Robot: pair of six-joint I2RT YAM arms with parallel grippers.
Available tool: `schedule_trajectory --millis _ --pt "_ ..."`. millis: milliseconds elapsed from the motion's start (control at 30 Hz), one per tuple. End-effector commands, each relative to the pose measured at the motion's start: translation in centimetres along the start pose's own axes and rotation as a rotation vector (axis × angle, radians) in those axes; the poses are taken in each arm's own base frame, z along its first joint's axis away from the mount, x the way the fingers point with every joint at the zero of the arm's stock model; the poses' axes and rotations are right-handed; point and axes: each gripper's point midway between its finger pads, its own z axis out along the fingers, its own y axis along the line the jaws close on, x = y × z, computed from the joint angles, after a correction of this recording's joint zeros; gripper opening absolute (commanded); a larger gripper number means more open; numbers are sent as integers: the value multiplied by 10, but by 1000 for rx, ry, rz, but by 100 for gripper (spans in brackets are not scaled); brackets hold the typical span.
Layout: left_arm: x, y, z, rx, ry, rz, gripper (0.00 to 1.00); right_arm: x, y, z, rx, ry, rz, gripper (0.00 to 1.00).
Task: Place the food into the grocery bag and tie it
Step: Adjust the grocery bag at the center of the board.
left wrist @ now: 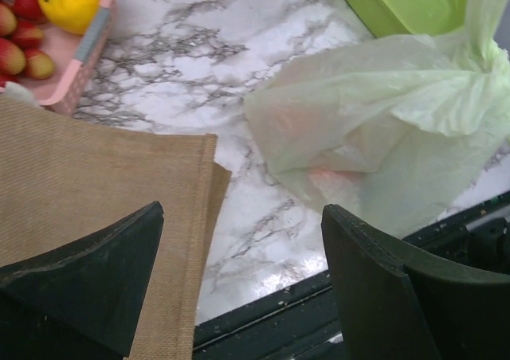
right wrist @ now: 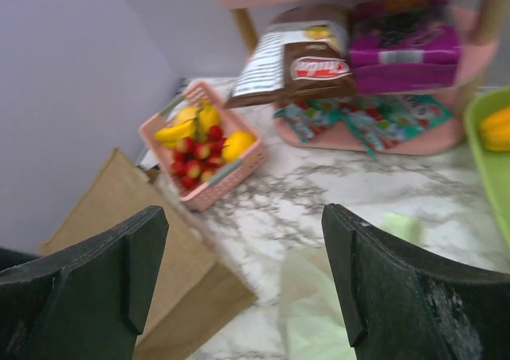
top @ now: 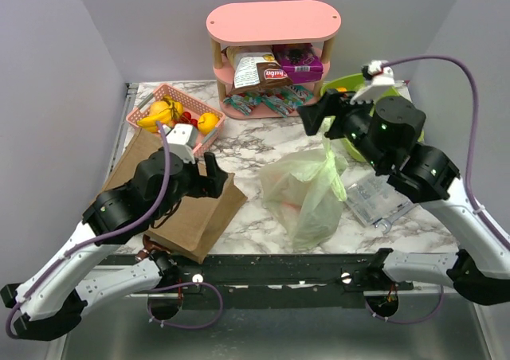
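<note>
The pale-green grocery bag (top: pixel 307 191) lies on the marble table, its handles gathered into a knot (top: pixel 329 157) at the top. Reddish-orange food (left wrist: pixel 331 173) shows faintly through the plastic. My left gripper (top: pixel 204 174) hovers open over a brown paper bag, left of the grocery bag (left wrist: pixel 382 133), with nothing between its fingers (left wrist: pixel 243 272). My right gripper (top: pixel 319 118) stands open and empty just above and behind the knot, a little of the grocery bag (right wrist: pixel 319 320) below it. A white-and-brown snack pack (right wrist: pixel 291 65) and a purple box (right wrist: pixel 406 41) sit on the shelf.
A brown paper bag (top: pixel 187 217) lies flat at the front left. Behind it stands a pink basket (top: pixel 147 123) of fruit. A pink shelf (top: pixel 273 21) is at the back centre, a green bin (top: pixel 351 85) back right, a clear plastic box (top: pixel 374 198) right of the bag.
</note>
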Motion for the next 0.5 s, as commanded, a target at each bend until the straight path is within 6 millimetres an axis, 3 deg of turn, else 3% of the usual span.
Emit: schedule_trajectory --millis 0,100,267,467 --pt "12 43 -12 -152 -1 4 83 59 64 16 -283 280 -3 86" --pt "20 58 -18 -193 -5 -21 85 92 95 31 -390 397 47 86" --pt "33 72 -27 -219 2 -53 85 151 113 62 -395 558 131 87" --pt "42 78 -31 -221 7 -59 85 214 131 81 -450 705 216 87"
